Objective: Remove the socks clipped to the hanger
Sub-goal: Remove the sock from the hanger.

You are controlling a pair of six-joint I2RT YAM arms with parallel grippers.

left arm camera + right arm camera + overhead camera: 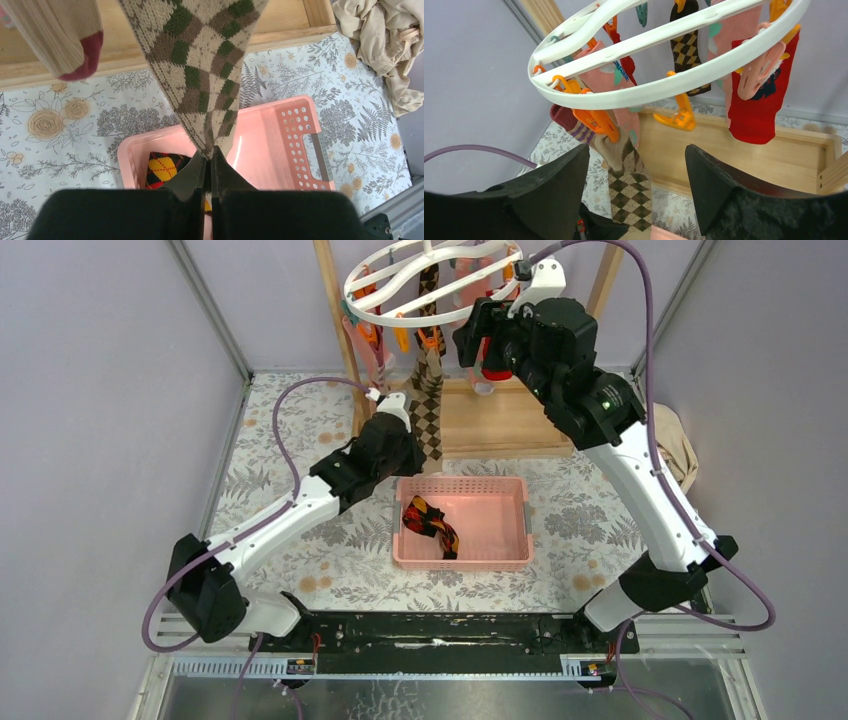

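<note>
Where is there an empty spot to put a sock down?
The basket's right half is bare, beside the yellow-checked sock. The table between basket and right arm is bare too. Crowded: under the hanger, with socks, clips, the right gripper, and the left gripper pinching a brown sock.

The table (300, 445) is covered from edge to edge with a pale sheet printed with grey ferns and tan roses. A pink basket (462, 562) with perforated walls stands on it about midway between the left and right edges, its long sides parallel to the near edge. Beyond it, against the far edge, sits the flat wooden base (505, 425) of an upright frame, a low rim around a plain board; a strip of bare cover separates base and basket. A crumpled beige cloth (682, 445) lies at the right edge, just beside the base's right end. A black mounting rail (440, 632) runs along the near edge
</note>
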